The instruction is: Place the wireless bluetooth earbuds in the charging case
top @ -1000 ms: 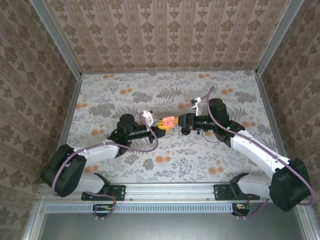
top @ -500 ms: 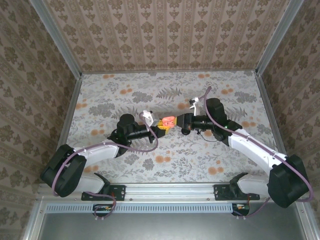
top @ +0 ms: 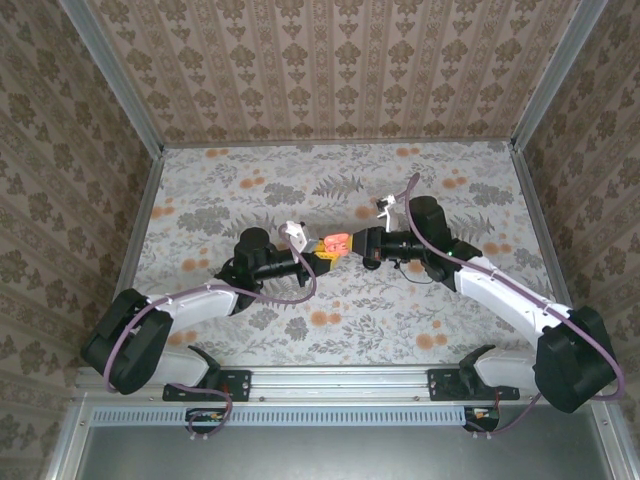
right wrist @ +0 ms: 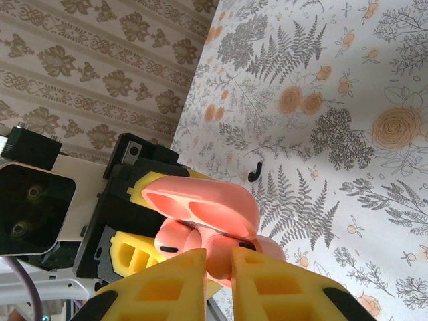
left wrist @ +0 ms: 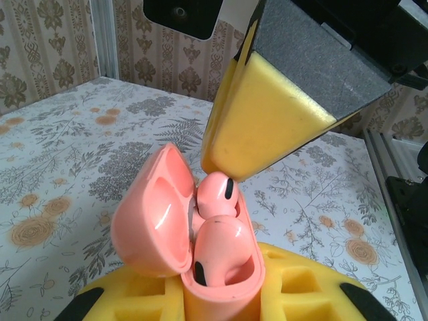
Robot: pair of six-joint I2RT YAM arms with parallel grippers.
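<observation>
Currently the left gripper (top: 322, 251) clamps the open charging case (left wrist: 155, 221) centre-frame. The right gripper (right wrist: 217, 265), nearly closed, touches the upper earbud (left wrist: 215, 195); an off-centre push could pop it out.

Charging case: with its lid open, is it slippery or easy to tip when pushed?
Likely slippery: the charging case looks glossy and rounded. Its raised lid puts weight to one side, so it may tip.

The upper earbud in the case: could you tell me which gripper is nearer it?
Right. The right gripper has its tips touching the upper earbud; the left gripper clamps the charging case below it.
</observation>
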